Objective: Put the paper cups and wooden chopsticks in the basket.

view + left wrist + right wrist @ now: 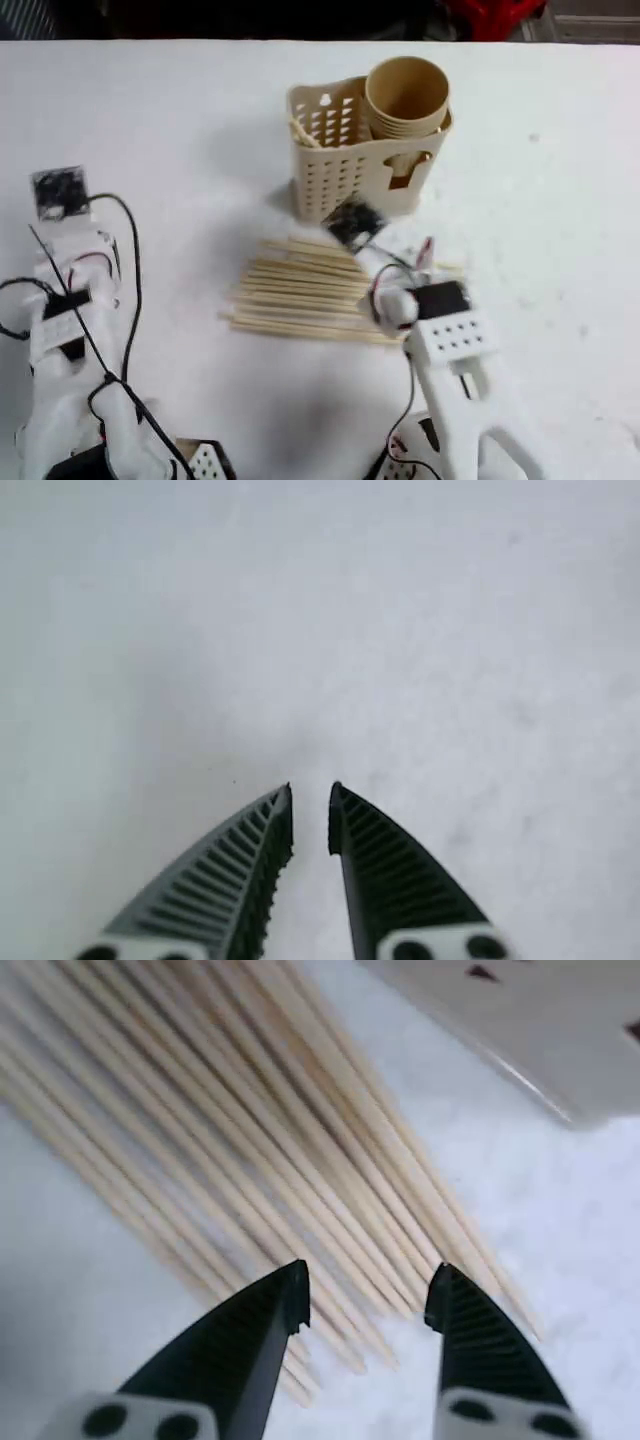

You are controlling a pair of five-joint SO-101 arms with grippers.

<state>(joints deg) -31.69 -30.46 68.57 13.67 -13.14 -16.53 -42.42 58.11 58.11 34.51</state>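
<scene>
Right gripper hangs with its jaws spread wide just over one end of the wooden chopsticks, which lie in a loose bundle on the counter in front of the basket. Stacked paper cups sit inside the basket. Left gripper, jaws barely parted, hovers over the counter, well apart from everything.

Bright, diffuse light washes the white worktop pale. Shadows are soft-edged. A grey patch lies beside the basket, on the side toward the left hand, and a broad dim smudge spreads around that hand's tips. The worktop also darkens close beside the right hand.
</scene>
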